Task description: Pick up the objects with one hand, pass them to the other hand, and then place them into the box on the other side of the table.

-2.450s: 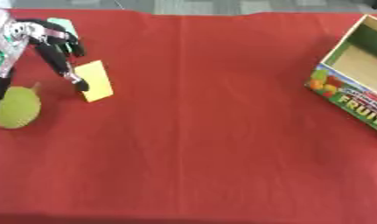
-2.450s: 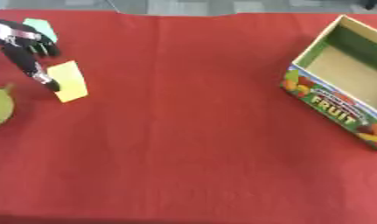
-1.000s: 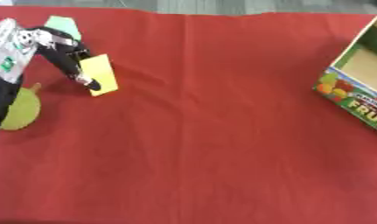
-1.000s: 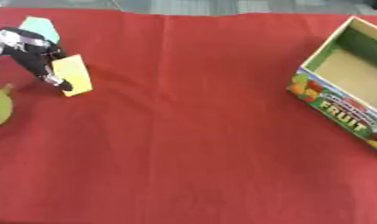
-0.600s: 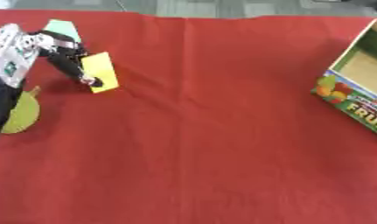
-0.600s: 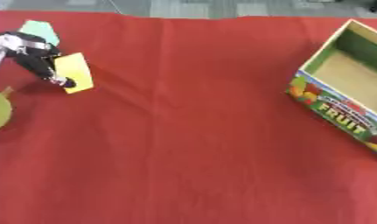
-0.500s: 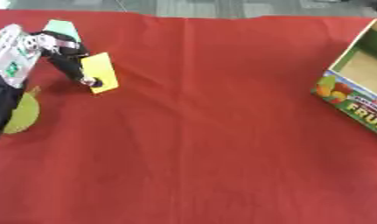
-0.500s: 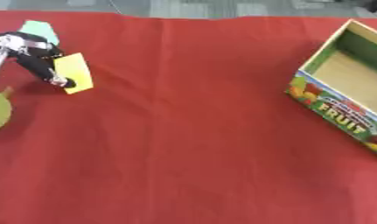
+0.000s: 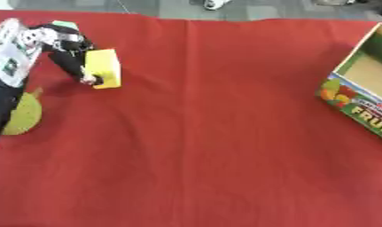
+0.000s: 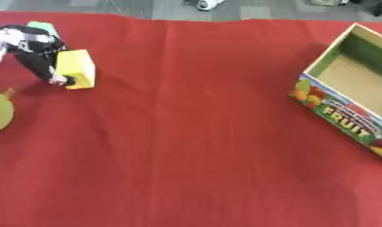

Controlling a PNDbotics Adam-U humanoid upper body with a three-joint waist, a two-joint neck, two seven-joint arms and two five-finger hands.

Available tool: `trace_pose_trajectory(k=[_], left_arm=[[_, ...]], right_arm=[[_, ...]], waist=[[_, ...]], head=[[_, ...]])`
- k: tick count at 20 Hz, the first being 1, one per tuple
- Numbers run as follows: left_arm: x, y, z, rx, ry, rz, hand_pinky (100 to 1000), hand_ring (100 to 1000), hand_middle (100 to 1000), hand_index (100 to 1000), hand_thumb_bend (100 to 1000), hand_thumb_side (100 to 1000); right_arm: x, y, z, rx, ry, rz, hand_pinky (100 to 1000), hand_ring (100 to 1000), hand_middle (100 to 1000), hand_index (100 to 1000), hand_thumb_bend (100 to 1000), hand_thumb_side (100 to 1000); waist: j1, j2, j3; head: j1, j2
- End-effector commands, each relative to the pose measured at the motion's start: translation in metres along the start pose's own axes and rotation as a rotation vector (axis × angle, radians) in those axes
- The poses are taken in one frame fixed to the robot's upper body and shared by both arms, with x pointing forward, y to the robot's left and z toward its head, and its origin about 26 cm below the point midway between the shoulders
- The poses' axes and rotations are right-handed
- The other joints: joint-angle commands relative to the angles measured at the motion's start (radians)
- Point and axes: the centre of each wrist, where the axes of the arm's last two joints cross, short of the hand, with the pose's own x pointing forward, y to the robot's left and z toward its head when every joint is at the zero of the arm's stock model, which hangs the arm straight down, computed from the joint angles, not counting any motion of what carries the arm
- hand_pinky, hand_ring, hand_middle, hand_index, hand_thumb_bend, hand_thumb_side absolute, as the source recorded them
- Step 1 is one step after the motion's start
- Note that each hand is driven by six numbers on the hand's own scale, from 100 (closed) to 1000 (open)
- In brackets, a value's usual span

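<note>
Gripping the yellow block (image 9: 103, 68), the left hand (image 9: 67, 53) appears; neither eye view shows the whole box (image 10: 350, 91).

You have the whole middle of the red counter (image 9: 209, 133) bare from nine o'clock across to the fruit box (image 10: 345, 95) at three o'clock. At the left edge, the yellow block (image 9: 103, 68) and a green fruit (image 9: 21, 119) crowd your left hand (image 9: 66, 53).
</note>
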Motion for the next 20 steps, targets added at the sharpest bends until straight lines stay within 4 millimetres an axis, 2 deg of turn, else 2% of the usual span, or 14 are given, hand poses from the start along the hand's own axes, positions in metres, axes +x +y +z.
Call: trace_pose_trajectory(k=[1,5,9,15,20], left_arm=[[0.006,0.028,0.037,0.142,-0.064,0.032,720,615,494,533,100,175],[0.016,0.031,0.065,0.222,-0.136,0.059,716,609,488,530,100,163],[0.027,0.024,0.08,0.27,-0.201,0.093,710,598,480,535,100,173],[0.046,-0.009,0.088,0.36,-0.38,0.253,712,583,470,545,100,215],[0.067,-0.042,0.08,0.423,-0.488,0.391,712,572,460,548,100,246]], right_arm=[[0.02,-0.009,0.001,-0.002,-0.047,0.031,811,866,845,922,134,524],[0.023,-0.009,0.002,0.002,-0.057,0.032,812,866,844,922,133,521],[0.026,-0.006,0.001,0.015,-0.066,0.033,813,866,843,921,135,513],[0.04,0.004,0.003,0.067,-0.109,0.059,815,867,843,920,161,481],[0.058,0.023,0.007,0.158,-0.165,0.11,818,868,845,919,201,451]], waist=[[-0.001,-0.033,0.004],[-0.001,-0.04,0.01],[-0.008,-0.048,0.015],[-0.017,-0.054,0.022],[-0.022,-0.053,0.024]], head=[[-0.011,0.005],[-0.024,0.007],[-0.033,-0.003],[-0.055,0.003],[-0.072,0.008]])
